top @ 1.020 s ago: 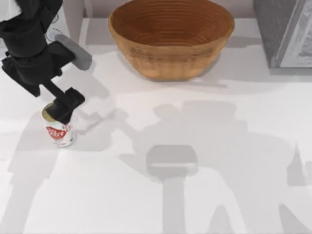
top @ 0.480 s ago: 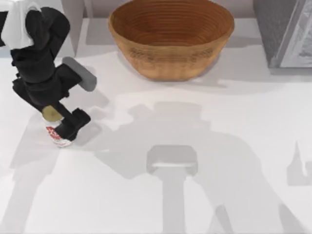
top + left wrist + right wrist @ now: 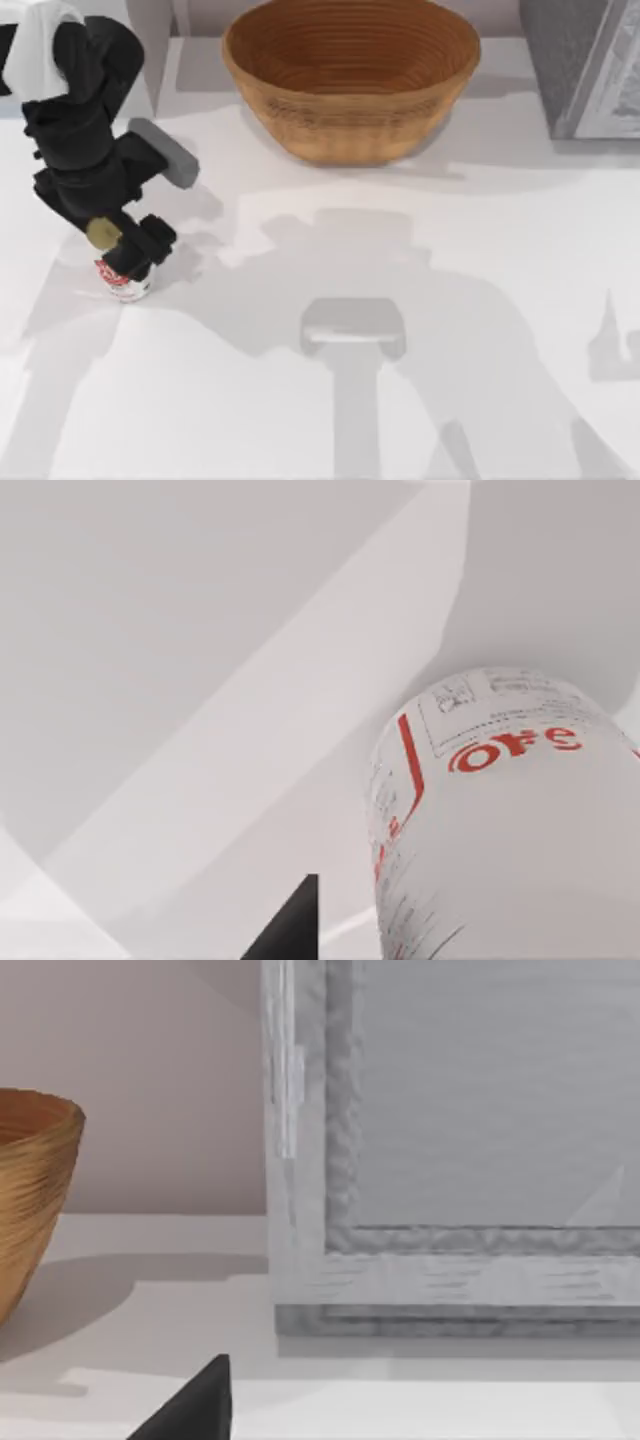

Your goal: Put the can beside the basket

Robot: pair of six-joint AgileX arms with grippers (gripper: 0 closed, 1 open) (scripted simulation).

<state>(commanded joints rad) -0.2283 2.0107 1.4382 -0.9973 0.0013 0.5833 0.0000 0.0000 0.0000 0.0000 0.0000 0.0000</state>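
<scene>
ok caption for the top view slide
Left pincer down around the can at the table's left, the basket standing apart at the far side.

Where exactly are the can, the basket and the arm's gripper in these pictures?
can (image 3: 124, 281): top view, on its red label.
basket (image 3: 350, 125): top view, on its outer woven wall.
left gripper (image 3: 132, 256): top view, at the black fingers around the can.

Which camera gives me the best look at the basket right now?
The top view: the whole basket shows, rim and ribbed inside, at the table's far edge. The right wrist view catches a slice of its side wall.
</scene>
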